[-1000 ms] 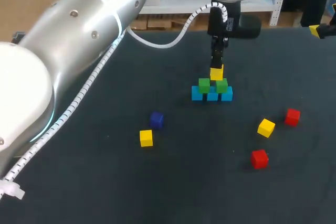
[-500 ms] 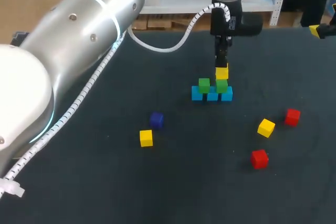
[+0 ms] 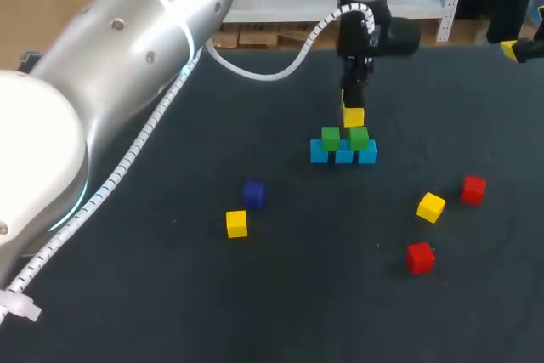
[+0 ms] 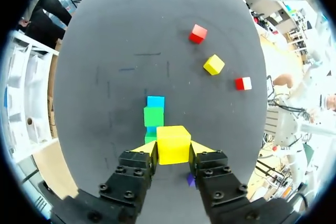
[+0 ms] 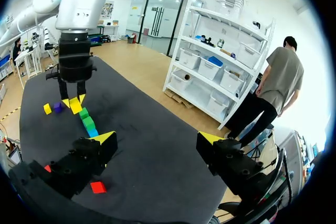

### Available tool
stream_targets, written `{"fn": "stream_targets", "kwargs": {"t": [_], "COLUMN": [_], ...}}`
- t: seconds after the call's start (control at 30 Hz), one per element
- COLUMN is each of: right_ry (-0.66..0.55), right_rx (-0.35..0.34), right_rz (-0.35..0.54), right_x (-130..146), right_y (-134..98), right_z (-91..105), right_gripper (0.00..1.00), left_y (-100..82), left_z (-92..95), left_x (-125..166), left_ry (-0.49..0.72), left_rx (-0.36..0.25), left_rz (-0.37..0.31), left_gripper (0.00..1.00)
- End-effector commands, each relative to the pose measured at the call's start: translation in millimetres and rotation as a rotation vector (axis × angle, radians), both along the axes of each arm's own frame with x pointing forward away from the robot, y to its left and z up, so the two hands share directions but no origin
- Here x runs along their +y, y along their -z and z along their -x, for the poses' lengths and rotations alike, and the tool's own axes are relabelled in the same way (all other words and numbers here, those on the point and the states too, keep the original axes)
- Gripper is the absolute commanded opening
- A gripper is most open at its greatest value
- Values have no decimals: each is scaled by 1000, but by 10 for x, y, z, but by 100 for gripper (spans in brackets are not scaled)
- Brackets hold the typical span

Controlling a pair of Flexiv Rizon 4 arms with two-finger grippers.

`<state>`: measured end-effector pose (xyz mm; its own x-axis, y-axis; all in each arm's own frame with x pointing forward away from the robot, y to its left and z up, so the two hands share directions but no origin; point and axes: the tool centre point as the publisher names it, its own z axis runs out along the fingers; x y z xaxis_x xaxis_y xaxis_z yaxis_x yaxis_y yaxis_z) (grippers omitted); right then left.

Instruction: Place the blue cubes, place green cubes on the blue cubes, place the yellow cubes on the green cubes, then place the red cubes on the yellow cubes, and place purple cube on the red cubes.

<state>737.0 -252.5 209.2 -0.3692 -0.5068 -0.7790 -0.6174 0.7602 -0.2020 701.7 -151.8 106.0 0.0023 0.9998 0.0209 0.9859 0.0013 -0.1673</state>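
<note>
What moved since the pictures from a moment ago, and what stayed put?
The left arm's jaws, still shut on the small yellow cube, carried it a little right above the two green cubes, then back left. Nothing was let go. The row of blue cubes and the loose cubes on the black table stayed put.

Left hand pointing down, tight on a yellow cube; right hand wide open.
</note>
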Motion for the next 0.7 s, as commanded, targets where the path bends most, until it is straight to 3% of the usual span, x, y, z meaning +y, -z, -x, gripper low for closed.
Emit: {"fn": "stream_targets", "kwargs": {"t": [0.03, 0.7], "right_ry": [-9, -9], "right_rx": [2, 2], "right_rz": [-5, -5], "right_x": [-15, -15], "right_y": [8, 8], "right_z": [-25, -25], "right_gripper": [100, 100], "left_y": [132, 295], "left_z": [-15, -81], "left_x": [-7, 5], "left_ry": [-10, 12], "left_rx": [6, 5], "left_rz": [14, -22], "left_gripper": [0, 0]}}
